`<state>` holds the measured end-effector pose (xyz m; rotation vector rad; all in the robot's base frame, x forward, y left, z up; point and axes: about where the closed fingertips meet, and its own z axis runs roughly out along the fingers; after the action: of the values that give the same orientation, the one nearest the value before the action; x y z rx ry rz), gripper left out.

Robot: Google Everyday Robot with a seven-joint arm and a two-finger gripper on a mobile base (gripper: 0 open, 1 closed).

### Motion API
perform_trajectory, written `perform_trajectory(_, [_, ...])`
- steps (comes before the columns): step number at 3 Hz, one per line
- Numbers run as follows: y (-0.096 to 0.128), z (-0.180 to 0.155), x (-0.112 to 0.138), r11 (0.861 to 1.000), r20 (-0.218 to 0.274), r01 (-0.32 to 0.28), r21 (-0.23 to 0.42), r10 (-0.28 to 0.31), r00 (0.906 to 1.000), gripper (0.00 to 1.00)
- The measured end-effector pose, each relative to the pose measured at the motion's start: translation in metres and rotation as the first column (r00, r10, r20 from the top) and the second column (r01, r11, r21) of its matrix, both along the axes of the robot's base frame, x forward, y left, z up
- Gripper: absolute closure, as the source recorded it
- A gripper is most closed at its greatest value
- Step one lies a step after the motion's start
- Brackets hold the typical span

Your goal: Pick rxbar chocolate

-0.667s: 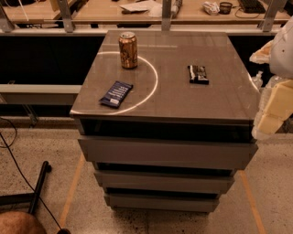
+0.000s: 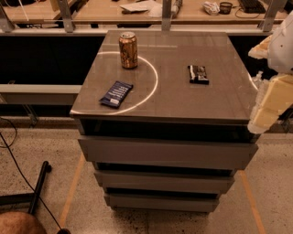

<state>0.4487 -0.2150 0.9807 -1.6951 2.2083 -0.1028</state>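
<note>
The rxbar chocolate (image 2: pixel 198 74) is a small flat black wrapped bar with light print patches. It lies flat on the right part of the grey cabinet top (image 2: pixel 178 103). My gripper (image 2: pixel 270 106) is the cream-coloured arm end at the right edge of the view, off the cabinet's right front corner and lower right of the bar. It is apart from the bar and holds nothing that I can see.
A bronze can (image 2: pixel 128 50) stands upright at the back left of the top. A longer navy-blue wrapped bar (image 2: pixel 116 94) lies at the front left. A white arc of light crosses the top. The cabinet has drawers (image 2: pixel 165 153) below. A long wooden bench (image 2: pixel 137 11) runs behind.
</note>
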Motion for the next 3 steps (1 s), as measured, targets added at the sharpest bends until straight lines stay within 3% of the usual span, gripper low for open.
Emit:
perform_trajectory(1, [0.003,0.012,0.038,0.999,0.050,0.002,0.034,-0.004,0.9987,0.00])
perform_trajectory(2, [0.006,0.030,0.098,0.995,0.106,0.046,0.092,-0.056,0.9927,0.00])
perform_trajectory(3, [0.008,0.034,0.156,0.974,0.139,0.127,0.185,-0.154,0.9783,0.00])
